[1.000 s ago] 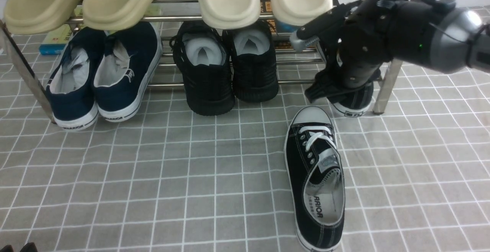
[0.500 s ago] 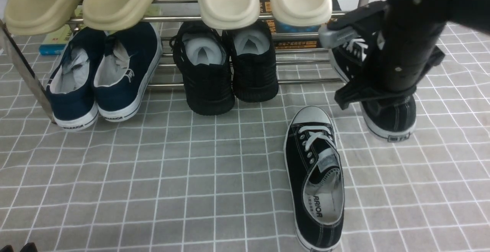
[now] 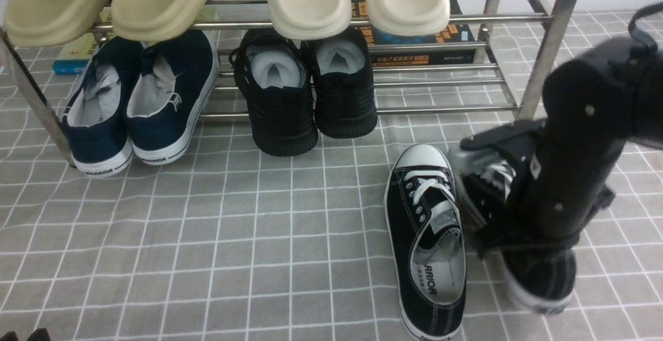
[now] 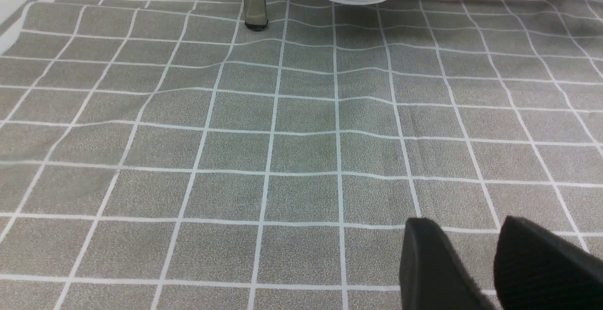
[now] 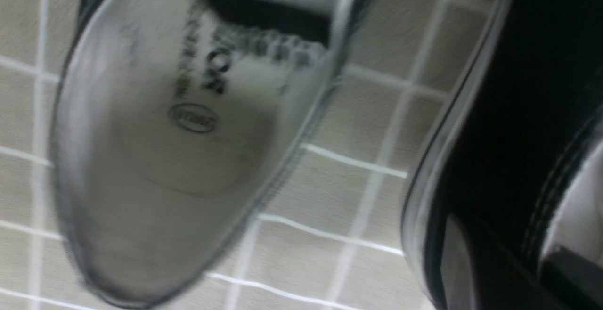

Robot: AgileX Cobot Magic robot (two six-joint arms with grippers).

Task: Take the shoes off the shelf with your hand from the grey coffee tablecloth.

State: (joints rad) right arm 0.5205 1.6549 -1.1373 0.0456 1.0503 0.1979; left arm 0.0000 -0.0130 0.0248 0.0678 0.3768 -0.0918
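One black shoe (image 3: 427,237) lies on the grey cloth (image 3: 207,237), off the shelf (image 3: 549,45). The right pincer (image 3: 492,196) is clamped on the other shoe (image 3: 541,279), just beside it. Set down crooked, it could bump the first shoe or tip over. The left pincer (image 4: 466,234) is apart, empty.

**Right arm (image 3: 585,139) angled down and loaded; left gripper parted.**
The right arm enters from the robot's right and turns steeply downward at the wrist. The right gripper (image 3: 492,190) has its fingers clamped on a black sneaker (image 3: 541,279) (in the front view they are mostly hidden at the shoe). The left gripper (image 4: 471,223) holds its two black fingers (image 4: 433,263) apart, with a narrow gap between them.
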